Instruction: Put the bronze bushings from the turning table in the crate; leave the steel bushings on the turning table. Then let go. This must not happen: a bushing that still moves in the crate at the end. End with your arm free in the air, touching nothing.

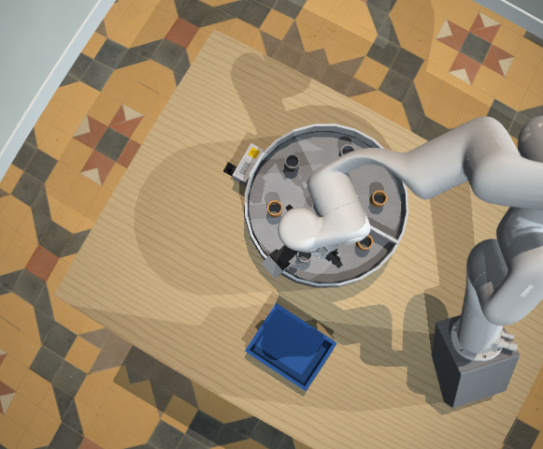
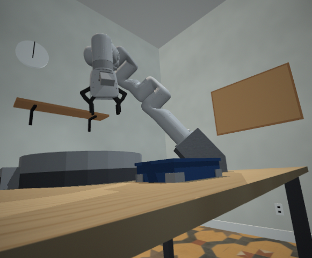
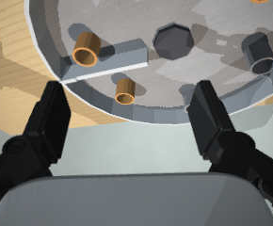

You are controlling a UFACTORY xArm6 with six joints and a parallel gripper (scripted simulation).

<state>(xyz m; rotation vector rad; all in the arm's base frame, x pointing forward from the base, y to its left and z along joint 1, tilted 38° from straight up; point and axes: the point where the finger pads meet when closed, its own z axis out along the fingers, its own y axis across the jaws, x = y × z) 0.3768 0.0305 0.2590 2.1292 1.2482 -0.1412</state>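
Note:
The turning table [image 1: 267, 183] [image 2: 77, 160] [image 3: 216, 66] carries three bronze bushings: one at left [image 1: 275, 215], one right of centre [image 1: 378, 205] [image 3: 125, 86], and one beside the divider's other side [image 1: 364, 249] [image 3: 88, 40]. Three steel bushings also stand on it: one upper left [image 1: 291, 167] [image 3: 256, 51], one at the top [image 1: 347, 146] [image 3: 187, 94] partly behind the arm, and one at the bottom [image 1: 304, 261]. My gripper [image 2: 104, 113] [image 3: 130, 96] is open and empty, high above the turning table. The blue crate [image 1: 321, 366] [image 2: 156, 170] is empty.
A divider [image 1: 382, 234] [image 3: 105, 72] runs inward from the turning table's raised rim. A dark hub [image 3: 173, 41] is at its centre. A labelled box [image 1: 246, 164] [image 2: 8, 177] sits against its outer side. The arm's base [image 1: 477, 377] stands right of the crate.

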